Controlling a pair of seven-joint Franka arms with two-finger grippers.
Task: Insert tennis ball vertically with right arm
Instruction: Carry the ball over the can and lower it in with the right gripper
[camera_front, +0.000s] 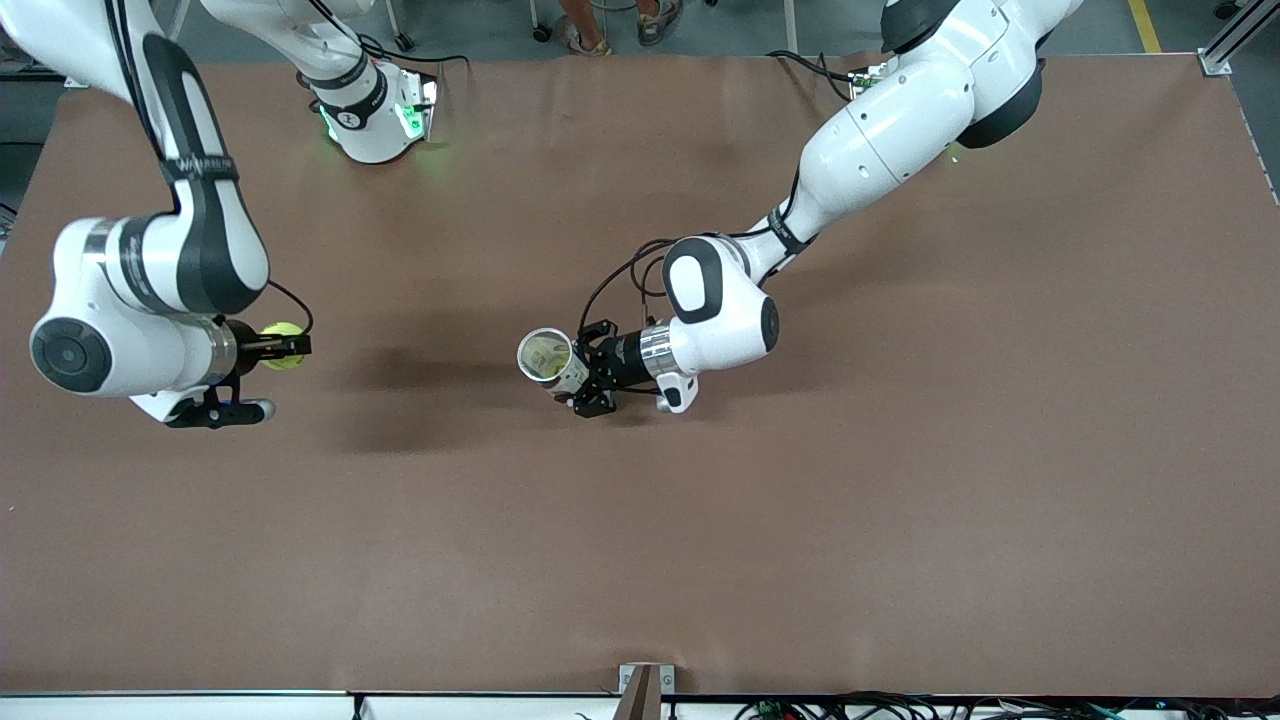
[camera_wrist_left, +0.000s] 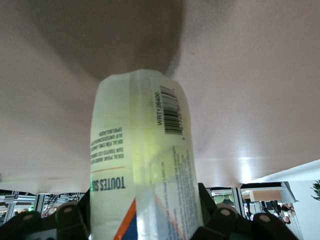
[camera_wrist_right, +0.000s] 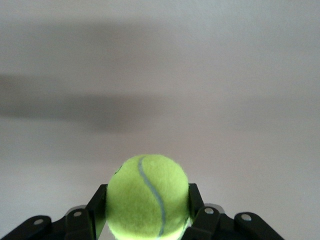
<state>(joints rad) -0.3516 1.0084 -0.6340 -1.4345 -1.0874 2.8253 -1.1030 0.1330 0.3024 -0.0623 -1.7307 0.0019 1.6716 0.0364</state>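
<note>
A yellow-green tennis ball (camera_front: 283, 347) (camera_wrist_right: 147, 195) sits between the black fingers of my right gripper (camera_front: 292, 346) (camera_wrist_right: 147, 196), which is shut on it above the brown table, toward the right arm's end. A clear plastic ball can (camera_front: 546, 356) (camera_wrist_left: 142, 150) with a printed label is clamped at its side by my left gripper (camera_front: 586, 372) (camera_wrist_left: 145, 212) over the middle of the table. In the front view the can's round open mouth faces up. A wide stretch of bare table separates the ball from the can.
The brown table (camera_front: 800, 520) runs wide on all sides. The right arm's base (camera_front: 375, 120), lit green, stands at the table's edge by the robots. Cables (camera_front: 900, 708) and a small bracket (camera_front: 640, 688) lie along the edge nearest the front camera.
</note>
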